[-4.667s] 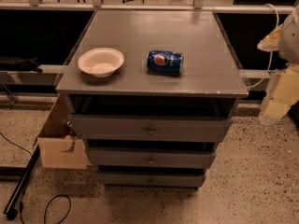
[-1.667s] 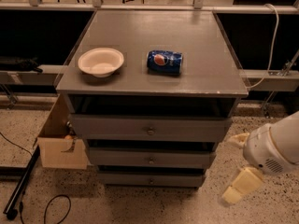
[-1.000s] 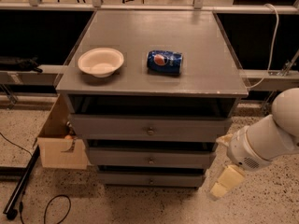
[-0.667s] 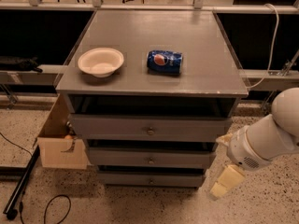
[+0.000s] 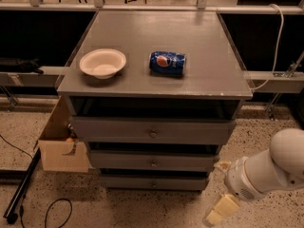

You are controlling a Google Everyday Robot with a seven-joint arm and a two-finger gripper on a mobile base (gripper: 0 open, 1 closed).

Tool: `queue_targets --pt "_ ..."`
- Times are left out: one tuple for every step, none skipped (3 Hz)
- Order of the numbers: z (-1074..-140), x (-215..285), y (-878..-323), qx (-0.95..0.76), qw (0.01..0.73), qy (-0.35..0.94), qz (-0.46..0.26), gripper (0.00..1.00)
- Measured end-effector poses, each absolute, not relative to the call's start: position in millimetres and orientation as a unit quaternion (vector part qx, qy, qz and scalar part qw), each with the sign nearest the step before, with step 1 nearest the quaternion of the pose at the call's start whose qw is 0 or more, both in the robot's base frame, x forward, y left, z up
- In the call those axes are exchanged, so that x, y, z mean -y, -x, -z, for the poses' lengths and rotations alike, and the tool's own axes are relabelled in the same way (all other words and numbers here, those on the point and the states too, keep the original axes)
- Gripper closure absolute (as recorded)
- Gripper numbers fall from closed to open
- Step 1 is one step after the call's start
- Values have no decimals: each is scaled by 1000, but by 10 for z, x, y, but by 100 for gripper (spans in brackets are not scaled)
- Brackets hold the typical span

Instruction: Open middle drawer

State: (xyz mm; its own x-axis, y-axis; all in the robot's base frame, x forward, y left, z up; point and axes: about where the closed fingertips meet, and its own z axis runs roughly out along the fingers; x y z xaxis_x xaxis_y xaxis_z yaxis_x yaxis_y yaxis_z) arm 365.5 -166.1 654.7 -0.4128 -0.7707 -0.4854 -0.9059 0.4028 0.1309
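Observation:
The middle drawer (image 5: 153, 161) is a wide grey drawer with a small round knob (image 5: 153, 163), second of three in the cabinet. It sits flush between the top drawer (image 5: 152, 130) and the lowest drawer (image 5: 153, 183). My gripper (image 5: 216, 215) hangs at the lower right of the camera view, on the white arm (image 5: 266, 170). It is low, near the floor, to the right of the cabinet's bottom corner and apart from all the drawers.
On the cabinet top (image 5: 209, 70) lie a white bowl (image 5: 102, 63) and a blue can (image 5: 167, 63) on its side. A cardboard box (image 5: 59, 144) stands against the cabinet's left side. Cables (image 5: 52, 210) run on the speckled floor at the lower left.
The arm came in from the right and dropped low beside the cabinet. Over the last second it has moved lower. The drawers have not moved.

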Motion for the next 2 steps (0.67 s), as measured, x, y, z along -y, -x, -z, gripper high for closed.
queue_targets --pt "-6183 1606 -3696 -826 175 507 -174 0" --pt "-5983 1626 -3980 -833 181 504 -137 0"
